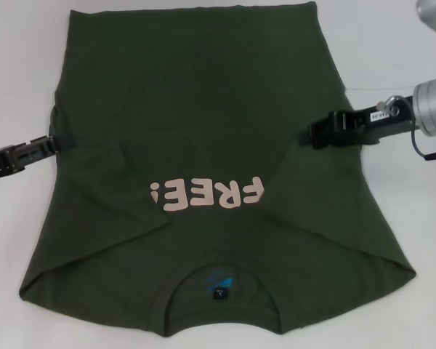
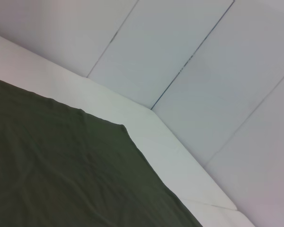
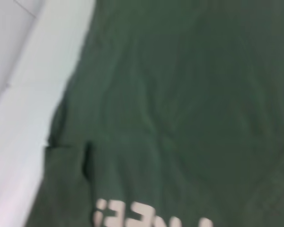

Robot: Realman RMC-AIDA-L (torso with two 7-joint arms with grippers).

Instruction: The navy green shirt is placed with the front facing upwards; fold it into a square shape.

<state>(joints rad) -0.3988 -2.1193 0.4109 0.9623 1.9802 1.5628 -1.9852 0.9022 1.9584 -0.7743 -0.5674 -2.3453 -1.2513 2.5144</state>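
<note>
- The navy green shirt (image 1: pixel 203 145) lies flat on a white table (image 1: pixel 22 73), front side up, and it covers most of the surface.
- Its collar (image 1: pixel 219 280) with the dark blue label (image 1: pixel 219 282) is at the near edge, towards the robot, and the hem is at the far side.
- The pale pink "FREE!" print (image 1: pixel 207 195) reads upside down in the head view, just beyond the collar.
- Both sleeves are folded in over the body of the shirt.
- The left gripper (image 1: pixel 64 142) is raised at the left side edge of the shirt; I cannot tell if its jaws are clenched or released.
- The right gripper (image 1: pixel 311 135) is at the right side edge, above the cloth; its jaws also cannot be judged.
- Behind the table, the left wrist view shows a pale wall (image 2: pixel 203 56) of large panels with thin dark seams.
</note>
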